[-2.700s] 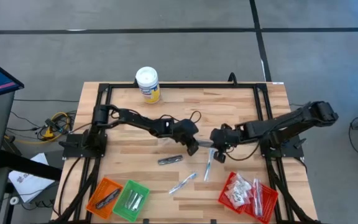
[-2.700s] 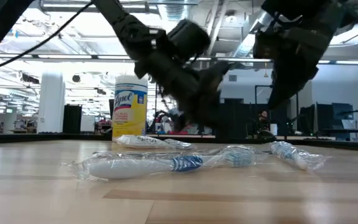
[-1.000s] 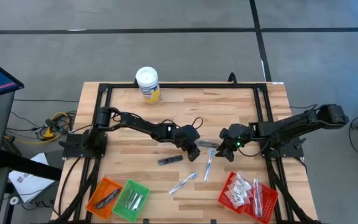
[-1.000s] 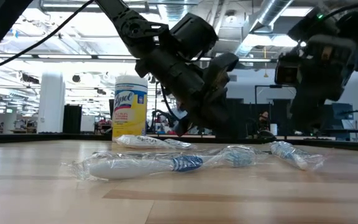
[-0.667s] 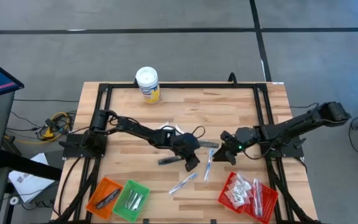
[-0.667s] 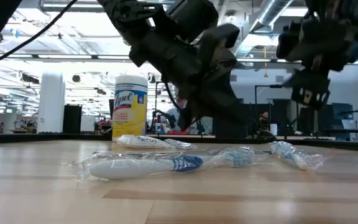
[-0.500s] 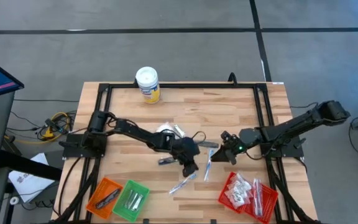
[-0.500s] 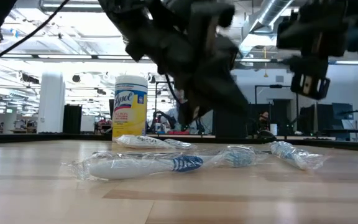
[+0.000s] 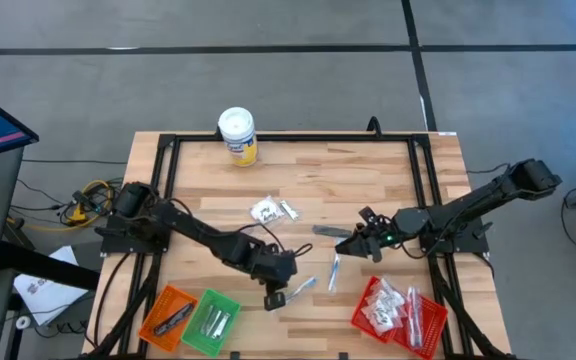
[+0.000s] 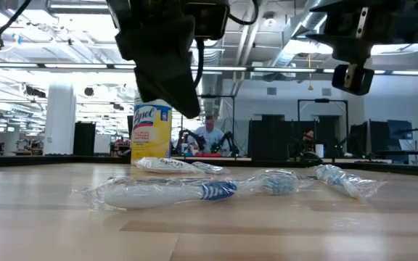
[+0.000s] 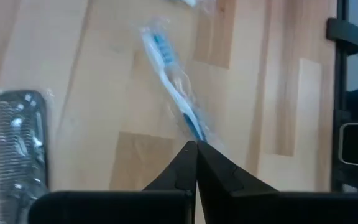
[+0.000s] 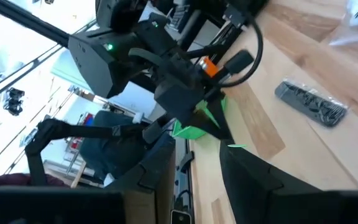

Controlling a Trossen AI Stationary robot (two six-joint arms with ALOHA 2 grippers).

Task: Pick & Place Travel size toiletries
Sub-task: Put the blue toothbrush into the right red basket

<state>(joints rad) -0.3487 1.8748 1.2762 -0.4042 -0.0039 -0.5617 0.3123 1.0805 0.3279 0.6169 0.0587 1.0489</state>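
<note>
Wrapped toothbrushes (image 9: 296,291) (image 9: 334,268) lie flat on the wooden table (image 9: 388,180). Two white sachets (image 9: 273,210) and a dark wrapped stick (image 9: 330,231) lie farther back. My left gripper (image 9: 274,297) hangs shut over the table's near middle and holds nothing. In the left wrist view a toothbrush (image 11: 174,93) lies ahead of its joined fingertips (image 11: 196,152), and a wrapped dark comb (image 11: 17,146) lies to one side. My right gripper (image 9: 351,246) hovers right of centre, nearly level, pointing left. Its fingers (image 12: 163,165) stand apart with nothing between them.
A yellow canister with a white lid (image 9: 237,135) stands at the far edge. Orange (image 9: 168,315) and green (image 9: 211,320) mesh baskets sit at the near left. A red one (image 9: 398,310) holding white sachets sits at the near right. A black frame (image 9: 423,170) rims the table.
My left gripper has swung from the table's middle toward the near edge and a little left, staying shut, past the comb, which has kept its place. That has uncovered the white sachets. My right gripper has risen and tipped up from pointing downward to nearly level.
</note>
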